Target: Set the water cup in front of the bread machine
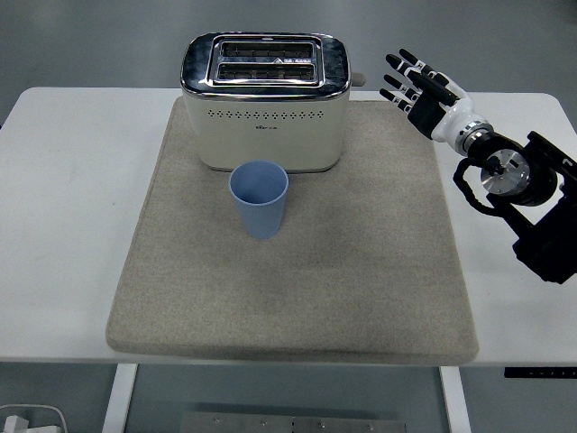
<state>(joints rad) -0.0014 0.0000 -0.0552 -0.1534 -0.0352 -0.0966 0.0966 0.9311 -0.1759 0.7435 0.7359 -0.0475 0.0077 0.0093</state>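
At centre frame, on a grey mat [361, 271] covering the white table [72, 225], the blue water cup [259, 198] stands upright just in front of the cream bread machine [266, 122]. Toward the upper right, the right hand [422, 88] hovers with fingers spread, holding nothing.

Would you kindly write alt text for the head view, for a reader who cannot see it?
A blue water cup stands upright on a beige mat, just in front of a cream toaster, on a white table. The right robot hand, fingers spread and holding nothing, hovers to the right of the toaster.
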